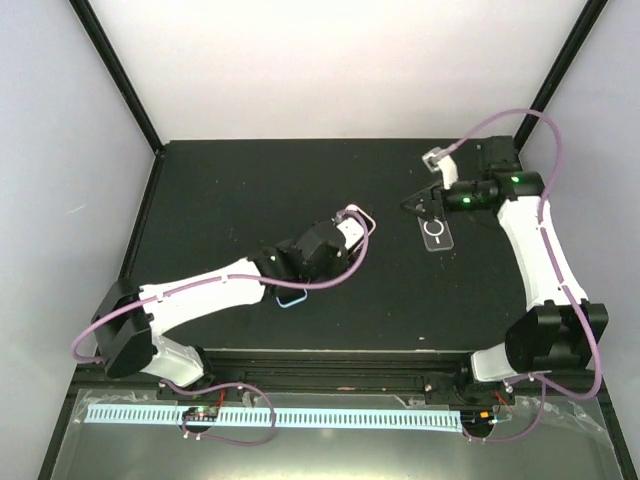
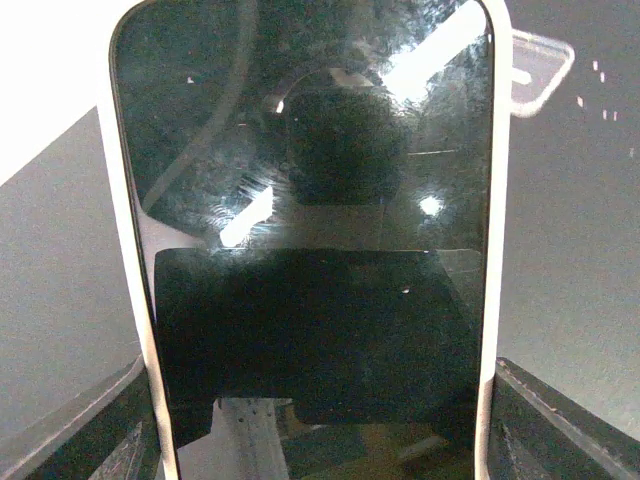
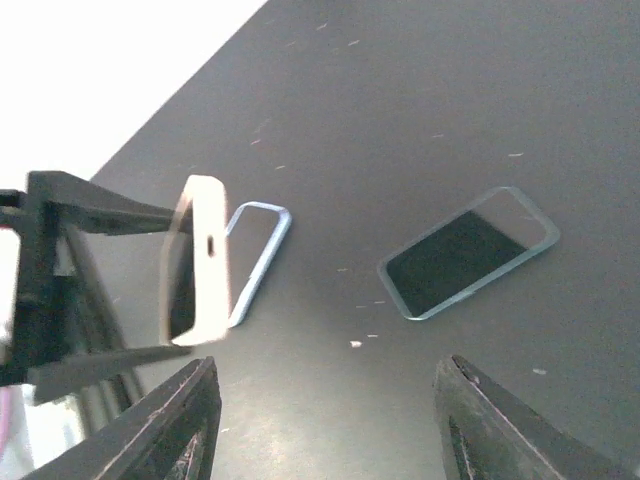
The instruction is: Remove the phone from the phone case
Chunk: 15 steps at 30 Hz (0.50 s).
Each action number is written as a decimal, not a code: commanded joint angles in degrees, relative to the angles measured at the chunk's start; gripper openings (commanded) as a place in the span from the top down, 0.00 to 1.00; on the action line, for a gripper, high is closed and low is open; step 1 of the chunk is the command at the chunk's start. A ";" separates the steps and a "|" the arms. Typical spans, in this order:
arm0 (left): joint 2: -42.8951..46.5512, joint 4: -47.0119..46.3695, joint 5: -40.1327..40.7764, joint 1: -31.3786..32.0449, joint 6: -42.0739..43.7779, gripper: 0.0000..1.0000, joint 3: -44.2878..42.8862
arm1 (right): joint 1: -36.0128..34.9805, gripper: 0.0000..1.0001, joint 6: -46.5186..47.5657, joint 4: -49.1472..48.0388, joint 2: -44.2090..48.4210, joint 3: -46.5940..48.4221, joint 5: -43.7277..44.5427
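Note:
My left gripper [image 1: 338, 240] is shut on the phone [image 1: 355, 225] and holds it on edge above the mat. The phone's dark screen [image 2: 320, 200], with a pale rim, fills the left wrist view between my fingers [image 2: 560, 425]. In the right wrist view the phone [image 3: 200, 260] shows end-on. A blue-rimmed empty case [image 1: 290, 298] lies on the mat below the left arm, also in the right wrist view [image 3: 255, 255]. A clear case [image 1: 437, 235] lies flat near my right gripper [image 1: 425, 205], which is open and empty above the mat [image 3: 330, 420].
The black mat [image 1: 250, 190] covers the table and ends at a pale wall behind. The clear case also shows in the right wrist view [image 3: 468, 252], and its corner shows in the left wrist view [image 2: 540, 70]. Black frame posts [image 1: 120, 70] rise at both back corners.

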<state>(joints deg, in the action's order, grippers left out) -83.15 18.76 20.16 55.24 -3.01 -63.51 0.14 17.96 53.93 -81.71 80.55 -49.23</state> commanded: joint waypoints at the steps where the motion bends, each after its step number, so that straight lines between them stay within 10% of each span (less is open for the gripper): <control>1: 3.91 -7.27 10.83 5.98 12.48 0.42 3.45 | -7.93 0.39 5.57 13.14 -2.50 4.16 -1.28; 10: 6.48 -11.28 18.32 13.58 20.82 0.40 6.88 | -18.90 0.40 4.14 12.99 -6.25 0.20 0.37; 15: 6.28 -11.49 18.16 13.83 21.88 0.40 7.16 | -19.75 0.72 4.05 12.77 -7.65 -0.22 -3.58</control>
<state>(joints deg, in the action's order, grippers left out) -78.85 12.40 34.65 68.77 16.03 -55.72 -19.16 22.31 66.24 -88.92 80.53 -49.71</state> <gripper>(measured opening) 0.787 0.427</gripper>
